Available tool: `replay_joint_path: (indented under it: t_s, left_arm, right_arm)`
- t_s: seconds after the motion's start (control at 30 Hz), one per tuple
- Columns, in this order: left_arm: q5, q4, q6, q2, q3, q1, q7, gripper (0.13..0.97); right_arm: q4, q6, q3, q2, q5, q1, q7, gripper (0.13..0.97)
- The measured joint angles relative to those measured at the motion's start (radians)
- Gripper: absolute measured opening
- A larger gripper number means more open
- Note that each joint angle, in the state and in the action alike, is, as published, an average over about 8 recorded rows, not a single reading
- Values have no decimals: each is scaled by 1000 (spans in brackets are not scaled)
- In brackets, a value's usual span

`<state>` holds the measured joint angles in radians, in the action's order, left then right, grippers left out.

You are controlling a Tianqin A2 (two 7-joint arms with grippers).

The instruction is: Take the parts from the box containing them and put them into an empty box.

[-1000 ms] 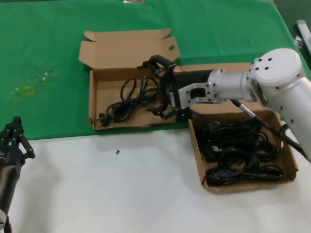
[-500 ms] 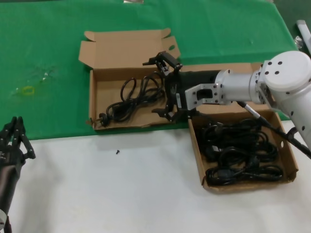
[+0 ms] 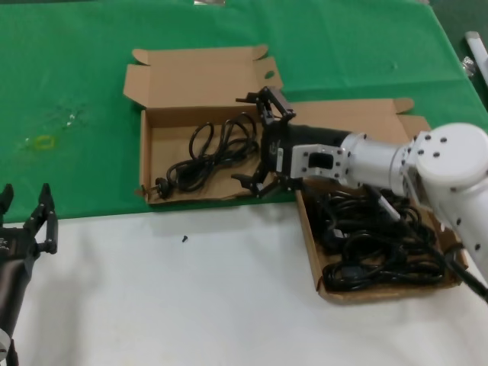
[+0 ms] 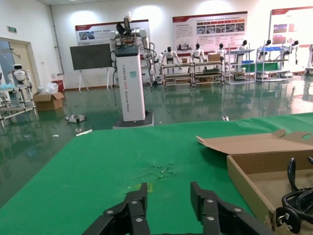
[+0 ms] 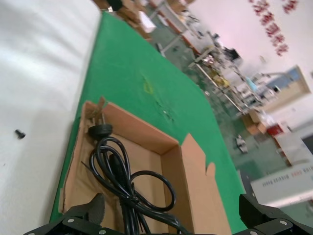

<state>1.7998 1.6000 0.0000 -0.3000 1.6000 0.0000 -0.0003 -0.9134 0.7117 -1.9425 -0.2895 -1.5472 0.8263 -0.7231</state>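
— Where is the right gripper (image 3: 265,142) sitting at the moment?

— It is reaching across from the right and hovering over the right end of the left-hand box (image 3: 149,149), the one with the ragged front wall. Its jaws are standing wide apart and they are holding nothing; the right wrist view is showing both fingertips spread to the edges of the frame with only open air between them.

— And the cords?

— One power cord (image 3: 207,154) is lying loose on the floor of that left box, its round plug (image 3: 162,184) resting near the front left corner. The rest of the cords (image 3: 377,240) are lying piled in the right-hand box (image 3: 313,245), which is sitting on the white table (image 3: 191,305) just beside the first, partly under the right arm. How many are in that pile I cannot quite tell, as they are tangled together.

— What is the left gripper (image 3: 27,221) doing?

— It is waiting low at the left, over the white table near the edge of the green cloth (image 3: 76,69), well apart from both boxes. Its fingers are parted and are carrying nothing. A small dark screw (image 3: 184,239) is lying on the white table in front of the left box.
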Motion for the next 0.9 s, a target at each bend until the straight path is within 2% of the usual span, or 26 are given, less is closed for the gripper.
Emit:
replay_joint_path:
  t_s: [0.2,0.33,0.6,0.63,0.9]
  left_arm:
    - [0,0,0,0,0,0,0,408]
    - [0,0,0,0,0,0,0,408]
    - [0,0,0,0,0,0,0,630]
    - [0,0,0,0,0,0,0,630]
    - [0,0,0,0,0,0,0,813]
  right_arm:
    - [-64,-67,32,-1,-24,-78,68,966]
    - [-108,-112,54,-2,-40,-130,114,966]
    - [-195,-202,97,-3,-72,-235,206,966]
    - [-206,-214,103,-3,-76,-248,217,966]
    - [-293,-304,146,-5,-108,-352,309,966]
